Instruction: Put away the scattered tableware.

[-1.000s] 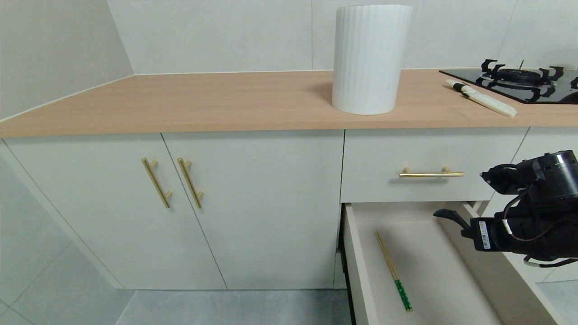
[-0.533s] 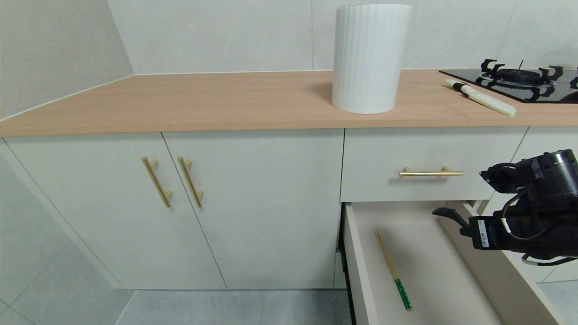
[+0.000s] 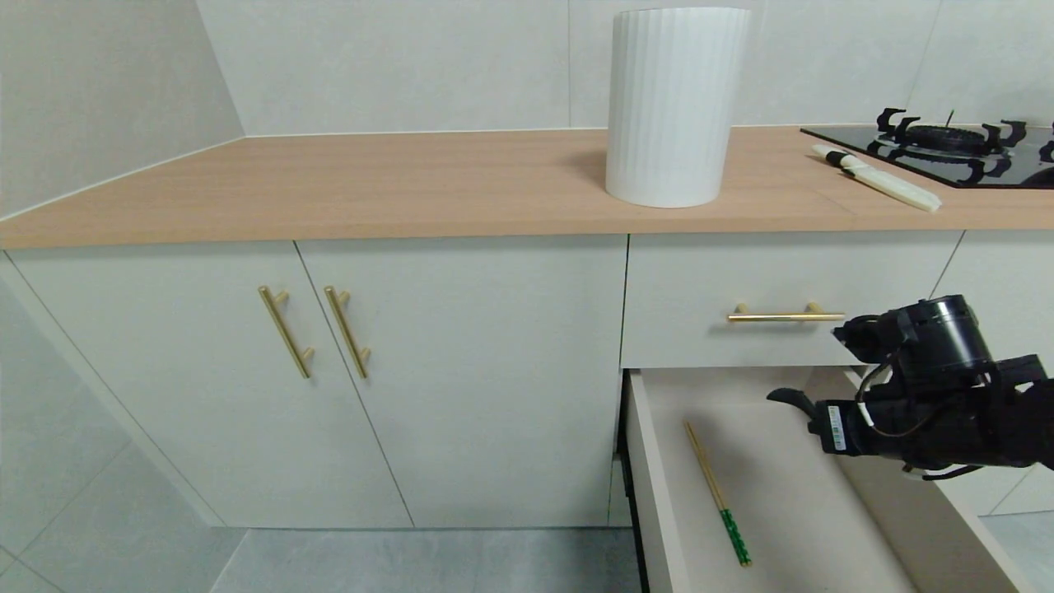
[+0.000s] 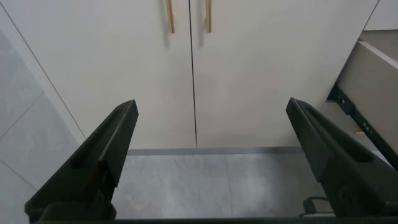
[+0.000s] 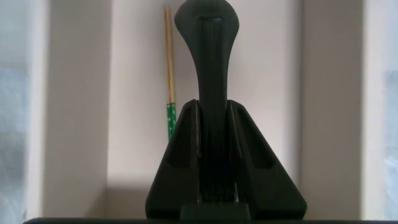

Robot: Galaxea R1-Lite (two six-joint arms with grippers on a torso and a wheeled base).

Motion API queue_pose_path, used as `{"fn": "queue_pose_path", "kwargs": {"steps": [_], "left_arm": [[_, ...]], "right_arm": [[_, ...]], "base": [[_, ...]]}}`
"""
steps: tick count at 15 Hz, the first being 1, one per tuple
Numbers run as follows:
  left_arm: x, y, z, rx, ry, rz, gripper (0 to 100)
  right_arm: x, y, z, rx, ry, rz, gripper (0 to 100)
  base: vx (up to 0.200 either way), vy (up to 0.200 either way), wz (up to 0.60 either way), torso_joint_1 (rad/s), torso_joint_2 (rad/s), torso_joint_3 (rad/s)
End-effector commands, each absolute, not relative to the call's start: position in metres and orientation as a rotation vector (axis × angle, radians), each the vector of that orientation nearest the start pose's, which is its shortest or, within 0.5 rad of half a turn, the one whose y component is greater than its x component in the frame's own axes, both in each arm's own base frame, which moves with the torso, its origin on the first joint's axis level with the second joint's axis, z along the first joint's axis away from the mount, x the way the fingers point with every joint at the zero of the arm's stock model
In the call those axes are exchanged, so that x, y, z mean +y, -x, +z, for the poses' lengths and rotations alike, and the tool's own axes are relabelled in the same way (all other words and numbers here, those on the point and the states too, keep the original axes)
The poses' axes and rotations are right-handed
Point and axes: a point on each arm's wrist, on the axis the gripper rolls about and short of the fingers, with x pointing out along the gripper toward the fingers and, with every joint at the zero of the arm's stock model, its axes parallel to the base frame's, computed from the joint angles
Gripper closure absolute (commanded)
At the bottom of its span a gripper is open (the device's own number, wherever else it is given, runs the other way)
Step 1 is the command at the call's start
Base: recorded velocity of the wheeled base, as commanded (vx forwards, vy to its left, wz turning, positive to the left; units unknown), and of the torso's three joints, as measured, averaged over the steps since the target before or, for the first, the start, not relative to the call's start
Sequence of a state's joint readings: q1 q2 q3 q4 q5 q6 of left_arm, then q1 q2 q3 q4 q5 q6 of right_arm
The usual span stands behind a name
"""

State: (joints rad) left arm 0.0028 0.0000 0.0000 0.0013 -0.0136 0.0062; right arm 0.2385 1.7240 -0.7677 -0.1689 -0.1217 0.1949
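While hovering over open drawer [image 3: 650, 461], held right gripper [image 3: 782, 398] pinched together on black spoon. Held left gripper [image 4: 210, 109] spread wide, empty, low before cabinet doors [image 3: 329, 371]. Found chopsticks [image 3: 716, 494] lying on drawer floor, near its left wall: part done, by look of it. Spotted white utensil with dark band [image 3: 877, 178] out on wooden counter [image 3: 370, 181] beside stove [image 3: 947, 148]; likely next, then shutting drawer. Noted tall ribbed white container [image 3: 671, 107] on counter, pale tiled wall behind.

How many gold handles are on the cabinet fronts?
3. The left door handle and right door handle, upright, side by side; the drawer handle, level, on the shut top drawer. The open drawer below may hide another.
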Motion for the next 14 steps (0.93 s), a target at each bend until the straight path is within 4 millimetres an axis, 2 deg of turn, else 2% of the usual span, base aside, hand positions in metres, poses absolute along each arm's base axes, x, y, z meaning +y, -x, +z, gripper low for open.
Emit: {"fn": "queue_pose_path", "kwargs": {"steps": [1,7,10,14], "left_arm": [[0.000,0.023,0.075,0.003,-0.008,-0.011,0],[0.000,0.023,0.075,0.003,-0.006,-0.011,0],[0.000,0.023,0.075,0.003,-0.006,-0.011,0],[0.000,0.023,0.075,0.003,-0.006,-0.011,0]], "right_arm": [[0.067,-0.290,0.079,0.905,-0.019,0.017,100],[0.073,-0.313,-0.008,0.971,-0.001,0.004,100],[0.068,-0.318,-0.024,0.927,-0.022,-0.006,100],[0.067,-0.317,-0.038,0.962,-0.011,-0.013,100]], "base": [[0.000,0.000,0.00,0.000,0.00,0.000],[0.000,0.000,0.00,0.000,0.00,0.000],[0.000,0.000,0.00,0.000,0.00,0.000],[0.000,0.000,0.00,0.000,0.00,0.000]]}}
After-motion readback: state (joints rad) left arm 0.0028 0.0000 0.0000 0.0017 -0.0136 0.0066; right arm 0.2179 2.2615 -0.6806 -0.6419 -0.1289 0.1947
